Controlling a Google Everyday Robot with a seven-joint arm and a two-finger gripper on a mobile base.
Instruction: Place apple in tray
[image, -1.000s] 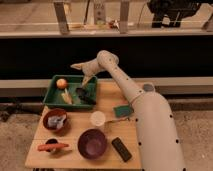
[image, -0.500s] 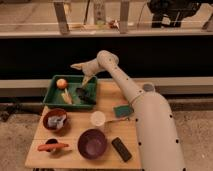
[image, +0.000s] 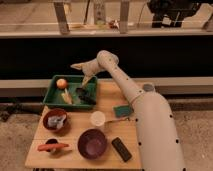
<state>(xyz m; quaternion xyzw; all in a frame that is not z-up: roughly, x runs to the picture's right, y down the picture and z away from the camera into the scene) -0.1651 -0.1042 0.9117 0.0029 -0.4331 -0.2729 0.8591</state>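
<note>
The small orange-yellow apple (image: 61, 83) lies in the back left corner of the dark green tray (image: 71, 101) at the table's back left. A pale banana-like piece (image: 66, 97) and a dark object (image: 85, 95) also lie in the tray. My gripper (image: 80, 70) hangs above the tray's back right edge, to the right of the apple and clear of it, with nothing seen in it.
On the wooden table (image: 107, 145): a purple bowl (image: 93, 143) at the front, a dark bowl with a crumpled thing (image: 55, 120), an orange carrot (image: 54, 146), a white cup (image: 97, 119), a green sponge (image: 122, 110), a black block (image: 121, 148). A dark wall stands behind.
</note>
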